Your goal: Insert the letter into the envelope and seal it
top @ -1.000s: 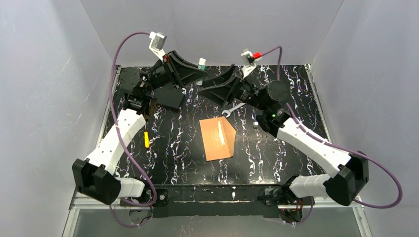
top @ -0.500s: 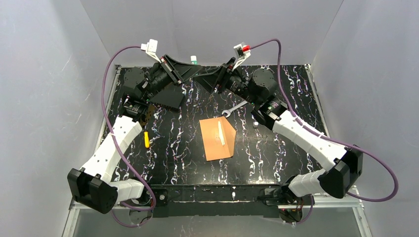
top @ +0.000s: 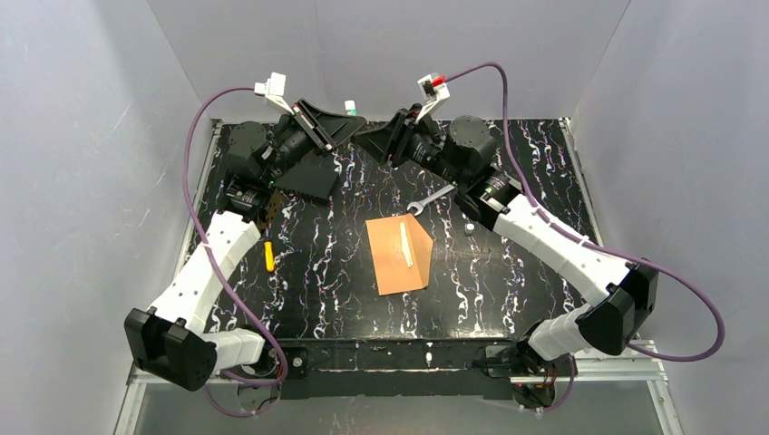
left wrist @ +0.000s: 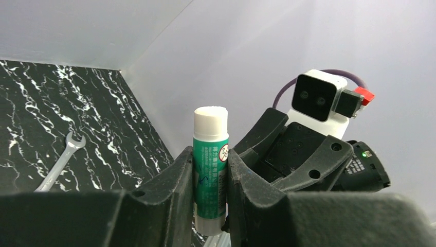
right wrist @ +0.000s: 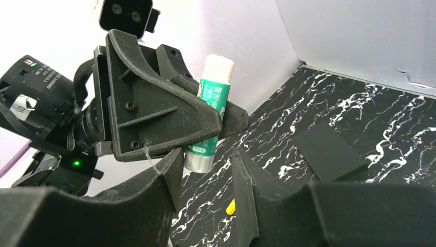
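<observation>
The orange-brown envelope (top: 399, 255) lies flat at the table's middle, with a narrow cream strip (top: 405, 245) on it. The letter does not show as a sheet. My left gripper (top: 350, 121) is raised at the back and is shut on a green glue stick (left wrist: 211, 164) with a white cap, held upright. My right gripper (top: 367, 142) faces it, open; in the right wrist view the glue stick's lower end (right wrist: 201, 158) sits just at the open jaws of the right gripper (right wrist: 205, 167), close to the left finger (right wrist: 172, 172).
A flat black rectangle (top: 309, 178) lies at the back left under the left arm. A wrench (top: 429, 200) lies behind the envelope, a yellow piece (top: 268, 256) to its left, and a small grey item (top: 469, 228) to its right. The walls are close behind.
Both grippers have lowered slightly and moved toward the back wall. The right gripper has swung left, up to the glue stick in the left gripper. The envelope has not moved.
</observation>
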Available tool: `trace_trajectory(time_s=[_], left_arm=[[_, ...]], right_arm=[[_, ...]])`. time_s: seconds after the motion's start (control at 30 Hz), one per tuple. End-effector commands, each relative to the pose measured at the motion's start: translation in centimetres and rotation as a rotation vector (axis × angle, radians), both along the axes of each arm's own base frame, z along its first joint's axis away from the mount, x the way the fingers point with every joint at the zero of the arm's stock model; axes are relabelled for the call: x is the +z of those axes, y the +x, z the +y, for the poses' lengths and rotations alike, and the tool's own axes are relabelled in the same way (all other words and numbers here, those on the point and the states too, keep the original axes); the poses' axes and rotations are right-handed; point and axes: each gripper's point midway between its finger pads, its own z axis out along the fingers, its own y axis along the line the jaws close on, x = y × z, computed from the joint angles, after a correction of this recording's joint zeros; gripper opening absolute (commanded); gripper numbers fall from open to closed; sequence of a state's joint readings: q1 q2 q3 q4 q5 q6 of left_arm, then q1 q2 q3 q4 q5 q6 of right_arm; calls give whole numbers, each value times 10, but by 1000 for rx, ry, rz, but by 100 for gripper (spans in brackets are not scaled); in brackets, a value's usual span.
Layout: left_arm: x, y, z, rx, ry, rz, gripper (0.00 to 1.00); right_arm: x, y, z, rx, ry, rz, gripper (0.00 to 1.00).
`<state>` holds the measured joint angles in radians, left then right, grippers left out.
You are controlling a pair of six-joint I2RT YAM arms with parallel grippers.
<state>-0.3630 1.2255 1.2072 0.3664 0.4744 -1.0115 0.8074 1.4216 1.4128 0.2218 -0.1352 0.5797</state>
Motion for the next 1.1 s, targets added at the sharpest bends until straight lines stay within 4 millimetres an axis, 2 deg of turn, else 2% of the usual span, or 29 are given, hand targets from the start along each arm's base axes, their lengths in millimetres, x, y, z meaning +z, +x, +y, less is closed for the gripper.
trace_trajectory(time_s=[0.0, 0.1, 0.2, 0.27, 0.4, 0.47, 0.6, 0.73, 0.83, 0.93, 1.07], left_arm=[[18, -10, -3, -28, 8, -65, 0], [17, -9, -4, -30, 20, -65, 0], [18, -10, -6, -48, 43, -67, 0], [18, -14, -7, -80, 69, -67, 0], [9, -22, -7, -154, 129, -37, 0], [1, -27, -8, -186, 151, -14, 0], [-16, -23, -8, -184, 192, 50, 0], [-25, -13, -2, -113, 208, 79, 0], [-32, -6, 4, -55, 202, 121, 0], [-28, -3, 3, -45, 164, 108, 0], [-30, -3, 1, -62, 165, 109, 0]], right_arm=[[2, 11, 0, -81, -25, 8, 47], [-3, 10, 3, -67, -55, -5, 43], [-8, 5, 6, -25, -104, -35, 26], [-15, 4, 4, -19, -169, -64, 23], [-45, 11, -19, -96, -366, -92, 23], [-50, 13, -25, -113, -411, -105, 24], [-47, 10, -22, -89, -401, -114, 28], [-39, -4, -12, -8, -323, -124, 56], [-36, -8, -5, 13, -247, -82, 67], [-36, -3, -1, -12, -156, 6, 68], [-29, -2, 5, -11, -17, 72, 62]])
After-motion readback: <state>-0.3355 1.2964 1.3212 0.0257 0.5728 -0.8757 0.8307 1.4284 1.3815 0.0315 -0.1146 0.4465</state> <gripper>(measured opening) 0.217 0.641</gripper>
